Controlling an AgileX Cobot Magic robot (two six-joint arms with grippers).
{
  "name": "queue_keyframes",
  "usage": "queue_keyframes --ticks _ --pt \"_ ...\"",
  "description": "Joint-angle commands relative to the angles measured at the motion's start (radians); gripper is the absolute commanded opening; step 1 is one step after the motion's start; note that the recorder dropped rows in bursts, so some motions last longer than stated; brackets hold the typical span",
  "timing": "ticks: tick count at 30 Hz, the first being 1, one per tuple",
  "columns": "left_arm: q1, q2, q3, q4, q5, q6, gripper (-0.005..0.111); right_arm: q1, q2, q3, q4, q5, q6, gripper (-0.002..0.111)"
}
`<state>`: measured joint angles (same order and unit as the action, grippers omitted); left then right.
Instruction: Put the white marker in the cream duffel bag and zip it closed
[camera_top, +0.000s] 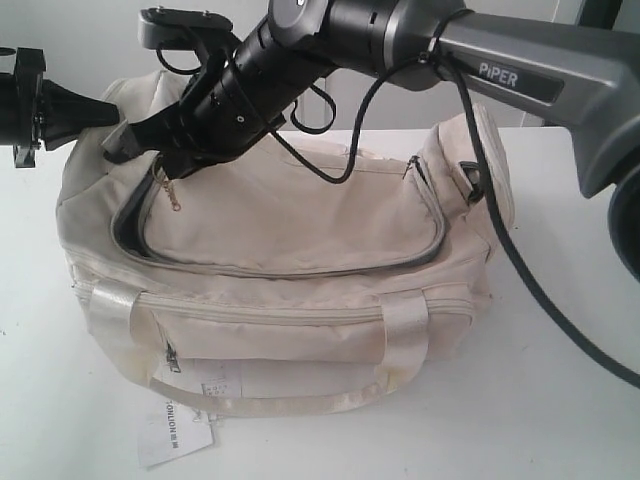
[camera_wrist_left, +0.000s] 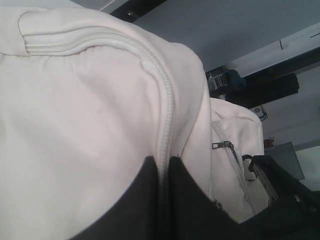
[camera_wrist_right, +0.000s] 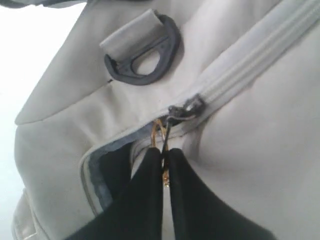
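Note:
The cream duffel bag (camera_top: 300, 260) lies on the white table, and its curved top zipper gapes dark at the left end (camera_top: 128, 225). My right gripper (camera_top: 125, 142) reaches across to the bag's upper left. In the right wrist view it (camera_wrist_right: 162, 150) is shut on the gold zipper pull (camera_wrist_right: 159, 131), just below the slider (camera_wrist_right: 185, 107). My left gripper (camera_top: 100, 110) is at the bag's left end. In its own view it (camera_wrist_left: 166, 159) is shut on a raised zipper seam (camera_wrist_left: 167, 115) of the bag. The white marker is out of view.
A black strap ring (camera_wrist_right: 145, 55) sits near the slider. Another zipper pull (camera_top: 172, 192) dangles at the opening. A shiny handle (camera_top: 405, 345) and a white paper tag (camera_top: 172, 435) hang at the bag's front. A black cable (camera_top: 520, 270) trails over the table (camera_top: 560, 420).

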<state>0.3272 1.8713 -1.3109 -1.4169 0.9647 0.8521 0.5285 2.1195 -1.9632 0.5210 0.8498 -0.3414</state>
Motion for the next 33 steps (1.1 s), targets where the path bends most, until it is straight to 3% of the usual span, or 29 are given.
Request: queue_keyframes --ticks 1,11,17,20,25,26,33 --pt "0.002 -0.009 -0.005 -0.063 0.027 0.004 0.0 -0.002 -0.016 -0.006 0.032 0.053 -0.04 0.0" --pt "0.002 -0.009 -0.005 -0.093 0.054 0.018 0.0 -0.002 0.007 -0.002 0.028 0.163 -0.04 0.0" --pt "0.002 -0.009 -0.005 -0.025 0.04 0.022 0.001 -0.002 0.025 -0.002 0.021 0.007 0.012 0.0" --pt "0.002 -0.009 -0.005 0.045 0.025 0.017 0.015 -0.002 0.029 -0.002 0.023 -0.063 0.016 0.0" --pt "0.01 -0.009 -0.005 0.066 0.023 0.017 0.065 -0.002 0.029 -0.002 0.023 -0.039 0.016 0.0" --pt "0.02 -0.011 -0.005 0.067 0.016 0.015 0.07 -0.002 0.029 -0.002 0.023 -0.03 0.016 0.0" --pt "0.101 -0.03 -0.006 0.072 -0.068 0.017 0.072 -0.002 0.029 -0.002 0.023 -0.012 0.016 0.0"
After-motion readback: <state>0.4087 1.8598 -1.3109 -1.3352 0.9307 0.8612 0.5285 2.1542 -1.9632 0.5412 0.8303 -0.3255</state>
